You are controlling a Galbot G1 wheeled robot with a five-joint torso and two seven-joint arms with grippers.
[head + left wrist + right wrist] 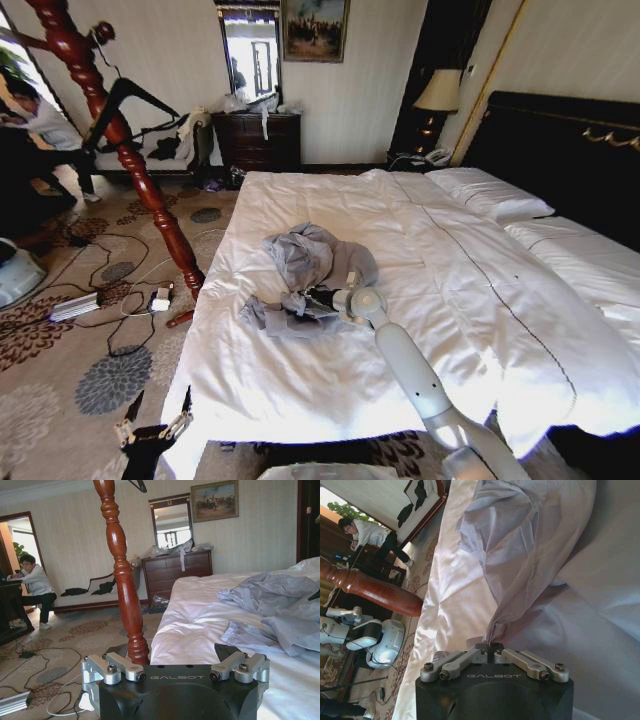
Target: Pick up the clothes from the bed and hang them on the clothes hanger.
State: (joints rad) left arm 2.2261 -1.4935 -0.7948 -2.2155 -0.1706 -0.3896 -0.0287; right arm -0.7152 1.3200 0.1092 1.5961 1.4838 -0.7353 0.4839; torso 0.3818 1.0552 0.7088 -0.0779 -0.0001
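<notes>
Pinching a fold of the jacket, the right gripper has its fingers closed on the cloth, but the garment lies crumpled mid-bed, nearer the left edge, not yet lifted. Hanging is all to come: the hanger hangs on the coat stand beside the bed's left edge. The left gripper waits spread and empty, low by the bed's corner. Room above the bed looks free; the stand crowds the left side.
</notes>
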